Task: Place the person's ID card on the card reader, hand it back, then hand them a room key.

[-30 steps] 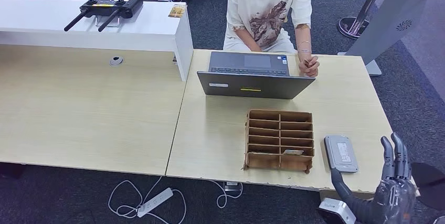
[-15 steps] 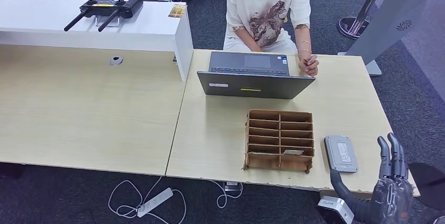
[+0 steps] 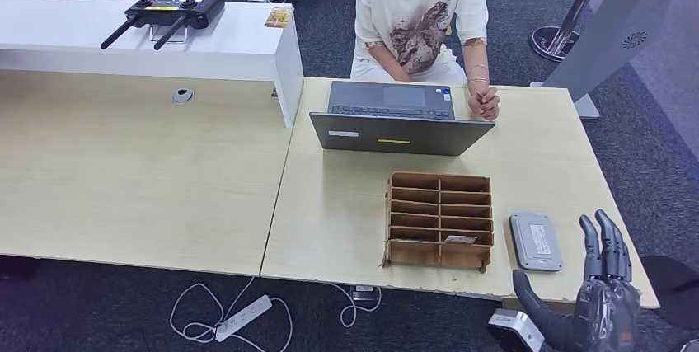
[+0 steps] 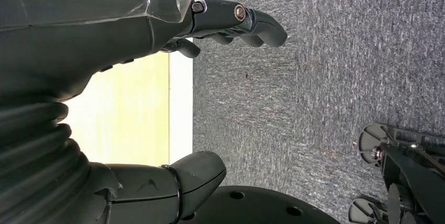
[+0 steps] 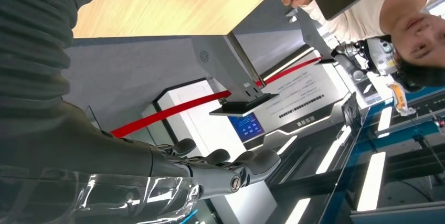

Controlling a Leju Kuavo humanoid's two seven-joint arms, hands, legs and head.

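Note:
A grey card reader lies on the table near its front right edge. Just right of it and lower, my right hand is raised with fingers straight and apart, holding nothing; the right wrist view shows the same hand empty. A seated person rests a hand on the table's far side, holding a small brownish card. A cardboard slot box holds a key card in a front slot. My left hand hangs beside the table edge over carpet, fingers apart and empty.
An open laptop stands between the person and the slot box. A white counter at the back left carries a black controller. A power strip and cables lie on the floor in front of the table.
My right hand has sunk a little and drifted slightly left, still empty. The person and the things on the table have not moved.

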